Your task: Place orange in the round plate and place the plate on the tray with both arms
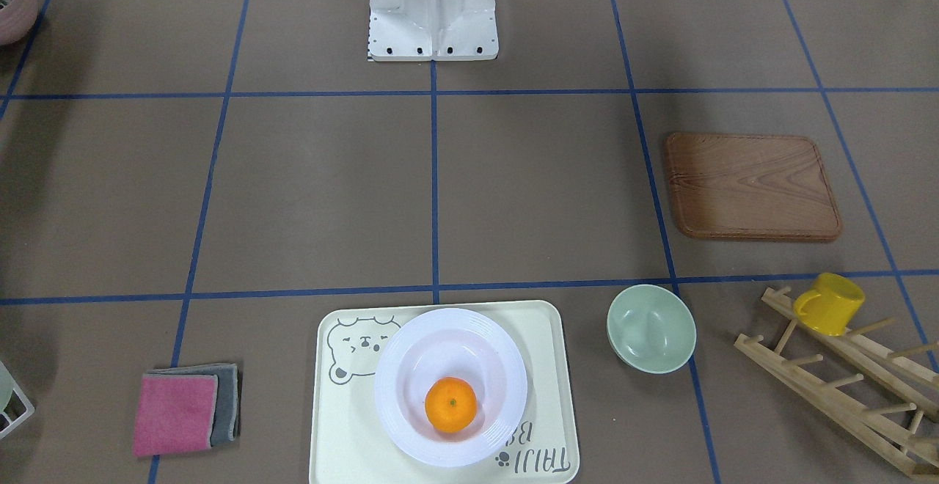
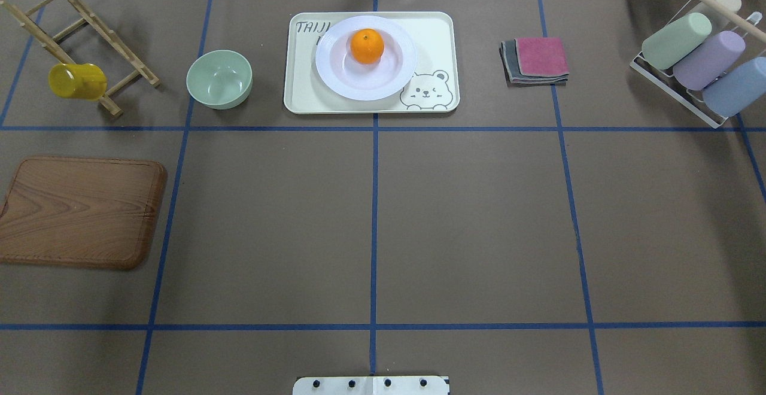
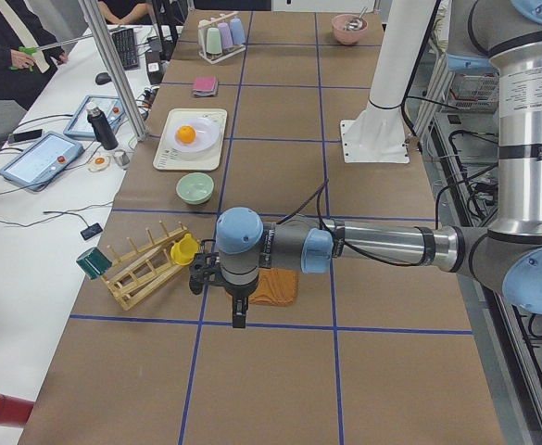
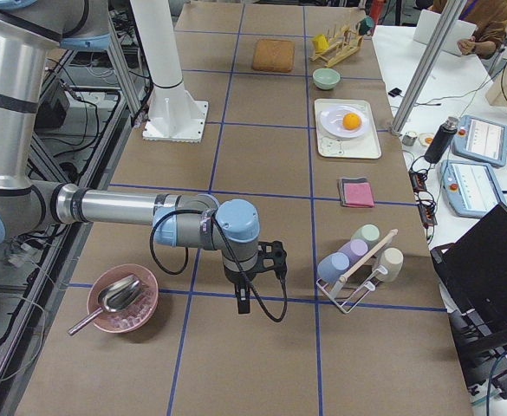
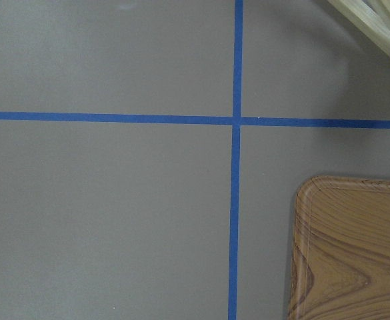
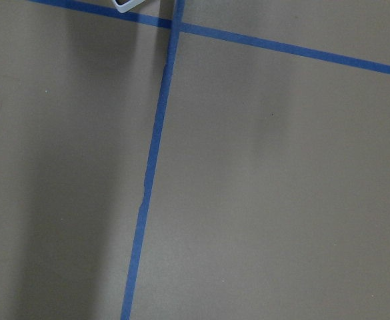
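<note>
My desk [image 2: 467, 221] is covered in matt brown paper with smooth blue tape lines [image 2: 374, 233]. The round plate [image 2: 359, 81] looks glossy white, the tray [image 2: 437, 42] matt cream plastic, the board [image 2: 78, 212] grained wood, the folded cloths [image 2: 541, 54] fuzzy.

Lettering on the tray

Grey "TAIJI" is printed in one corner of the cream tray [image 2: 440, 36]. The round plate [image 2: 359, 93] covers most of the line beneath it, leaving only a "B" readable.

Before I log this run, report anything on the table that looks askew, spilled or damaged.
Nothing spilled or damaged. Only small oddities: the orange sits off-centre in the round plate, and the plate covers part of the lettering on the tray.
</note>
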Robot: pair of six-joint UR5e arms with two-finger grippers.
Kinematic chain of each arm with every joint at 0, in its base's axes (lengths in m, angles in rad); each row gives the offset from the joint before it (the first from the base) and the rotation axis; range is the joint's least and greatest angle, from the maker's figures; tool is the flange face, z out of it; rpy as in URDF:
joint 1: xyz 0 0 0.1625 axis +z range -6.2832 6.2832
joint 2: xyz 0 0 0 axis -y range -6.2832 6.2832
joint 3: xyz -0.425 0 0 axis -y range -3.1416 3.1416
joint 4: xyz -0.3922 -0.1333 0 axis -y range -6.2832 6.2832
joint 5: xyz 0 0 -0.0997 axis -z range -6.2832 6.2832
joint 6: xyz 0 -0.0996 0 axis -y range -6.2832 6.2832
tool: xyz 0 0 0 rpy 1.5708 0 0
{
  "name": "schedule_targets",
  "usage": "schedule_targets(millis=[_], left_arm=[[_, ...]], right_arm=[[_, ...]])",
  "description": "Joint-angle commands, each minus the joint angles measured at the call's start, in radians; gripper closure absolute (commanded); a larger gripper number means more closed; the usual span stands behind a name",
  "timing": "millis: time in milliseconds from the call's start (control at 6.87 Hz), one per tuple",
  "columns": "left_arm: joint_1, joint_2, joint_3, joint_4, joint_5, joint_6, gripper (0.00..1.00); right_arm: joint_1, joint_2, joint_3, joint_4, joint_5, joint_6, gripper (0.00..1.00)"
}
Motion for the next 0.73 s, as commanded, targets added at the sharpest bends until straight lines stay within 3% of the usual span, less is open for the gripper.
schedule_targets(millis=[0, 583], left_arm=[[0.000, 0.000, 0.001, 0.001, 0.000, 0.000, 0.01], [0.000, 0.037, -0.022, -0.004, -0.002, 0.000, 0.01]], right_arm=[[0.000, -0.002, -0.001, -0.001, 0.000, 0.000, 0.00], [0.000, -0.003, -0.005, -0.001, 0.006, 0.000, 0.00]])
